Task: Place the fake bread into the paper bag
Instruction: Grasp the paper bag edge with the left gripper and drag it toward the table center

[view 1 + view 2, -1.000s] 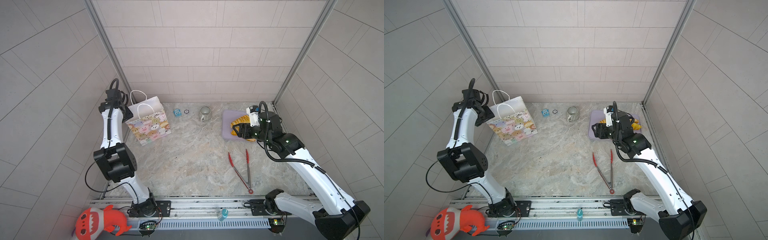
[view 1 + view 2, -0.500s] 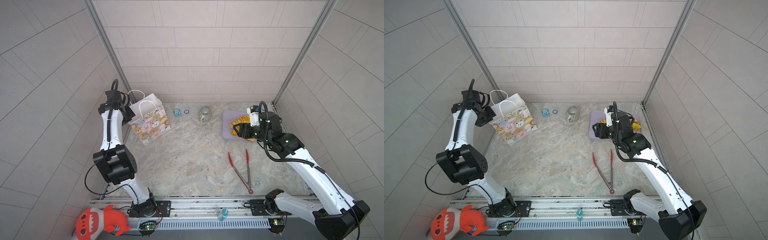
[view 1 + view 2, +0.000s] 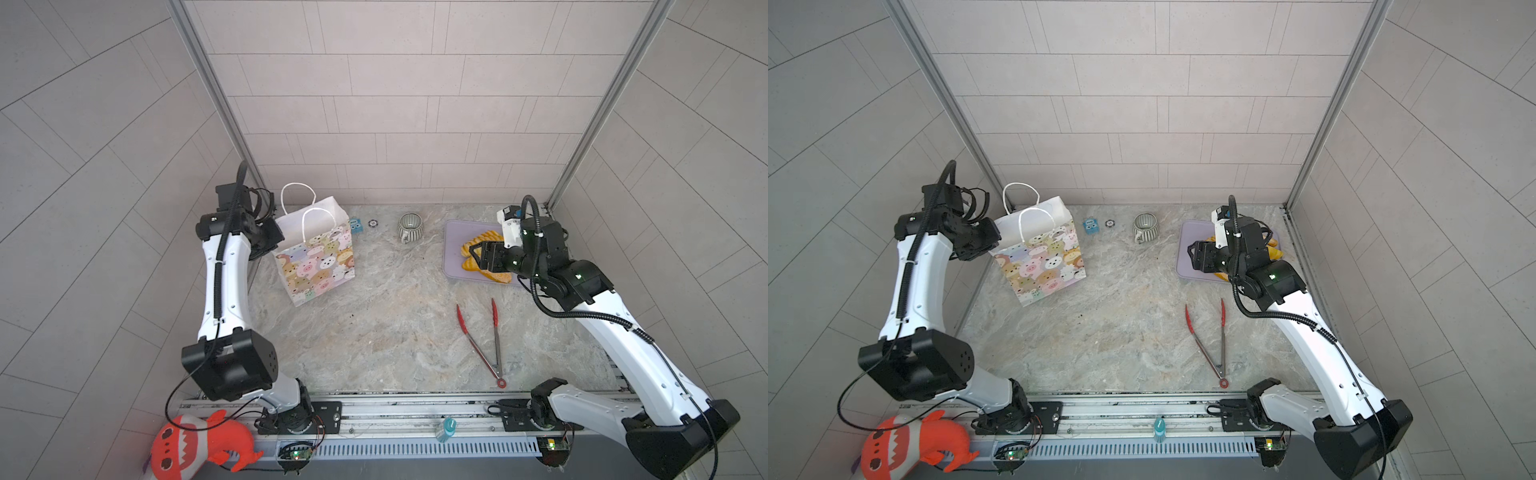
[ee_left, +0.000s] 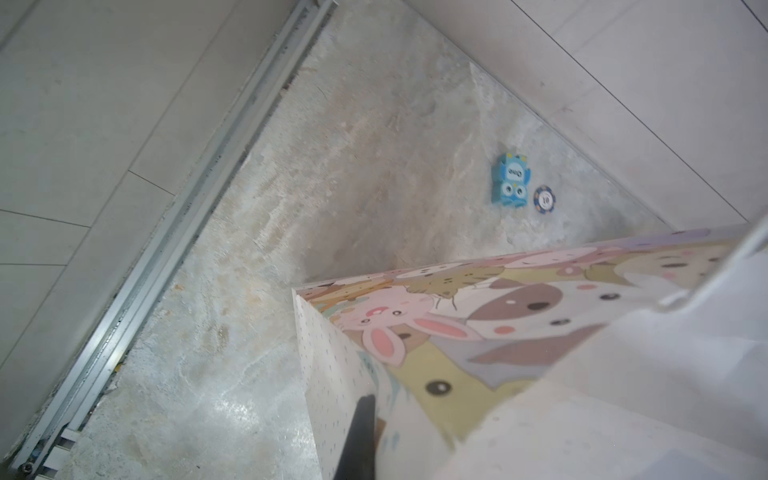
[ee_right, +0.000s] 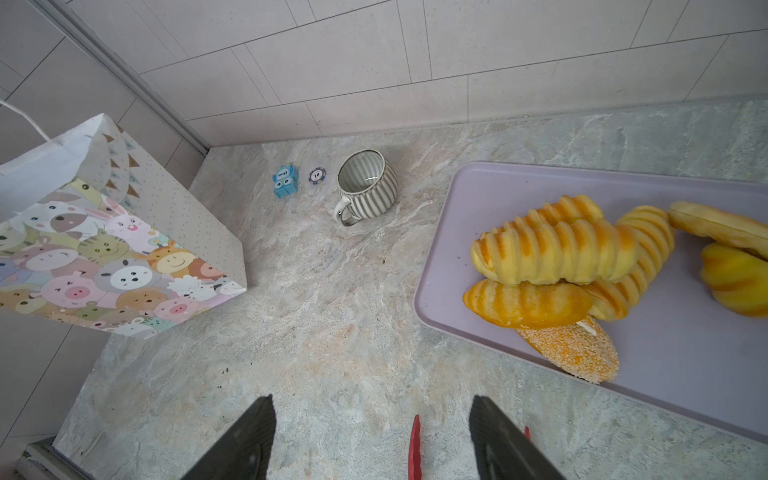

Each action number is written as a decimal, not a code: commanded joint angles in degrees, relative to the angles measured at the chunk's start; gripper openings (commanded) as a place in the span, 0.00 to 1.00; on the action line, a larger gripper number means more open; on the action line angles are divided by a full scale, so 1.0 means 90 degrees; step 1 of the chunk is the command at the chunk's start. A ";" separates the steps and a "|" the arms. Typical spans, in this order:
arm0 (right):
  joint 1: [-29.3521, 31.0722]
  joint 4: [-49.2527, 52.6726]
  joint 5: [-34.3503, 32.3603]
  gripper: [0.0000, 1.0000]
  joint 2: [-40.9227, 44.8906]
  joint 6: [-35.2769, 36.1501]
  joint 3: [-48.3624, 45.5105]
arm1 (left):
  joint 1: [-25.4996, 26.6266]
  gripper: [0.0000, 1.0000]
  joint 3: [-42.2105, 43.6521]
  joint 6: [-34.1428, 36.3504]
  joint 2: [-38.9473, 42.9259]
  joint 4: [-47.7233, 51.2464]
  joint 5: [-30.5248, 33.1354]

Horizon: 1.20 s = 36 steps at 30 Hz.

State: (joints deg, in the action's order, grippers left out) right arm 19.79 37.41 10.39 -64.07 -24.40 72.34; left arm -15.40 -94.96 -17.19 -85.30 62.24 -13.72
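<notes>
Right now the paper bag (image 3: 318, 262) stands on the table (image 3: 374, 324), leaning a little, with its mouth open and its cord handles up. The left gripper (image 3: 276, 237) is at the bag's top rim, on the narrow speckled side. It is pressed together and pinches the paper there. In the left wrist view one dark finger (image 4: 359, 436) lies against that speckled side of the bag (image 4: 478, 332).

The fake bread (image 3: 482, 245) is well apart from the bag, across the table, piled on a lilac tray (image 3: 453, 249). None of it can be seen inside the bag. The right wrist view shows ribbed golden loaves (image 5: 552, 253) stacked over one another, with a sesame-speckled bun (image 5: 573, 349) beneath them and more yellow pieces behind.

The right gripper (image 3: 478, 253) hovers over the side of the tray that faces the bag. Its fingers are spread wide with nothing between them, which the right wrist view (image 5: 372, 401) shows plainly.

Between the bag and the tray a striped mug (image 3: 409, 226) sits upright. Just beside the bag lie a small blue toy block (image 3: 356, 225) and a round chip (image 3: 373, 223), close together. Red-tipped tongs (image 3: 482, 336) lie open on the table, far from the bag and on the tray's side of it.
</notes>
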 commanded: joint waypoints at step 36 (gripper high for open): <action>0.0161 0.0154 0.1003 0.73 -0.0022 -0.0228 -0.1546 | 0.3289 0.80 0.0726 0.0143 0.1089 -0.0169 0.0150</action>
State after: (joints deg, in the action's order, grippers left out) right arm 19.84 39.79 19.00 -65.08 -26.22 59.24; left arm 14.28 -85.38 -14.81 -79.15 57.71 -16.91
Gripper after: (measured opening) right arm 0.738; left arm 0.792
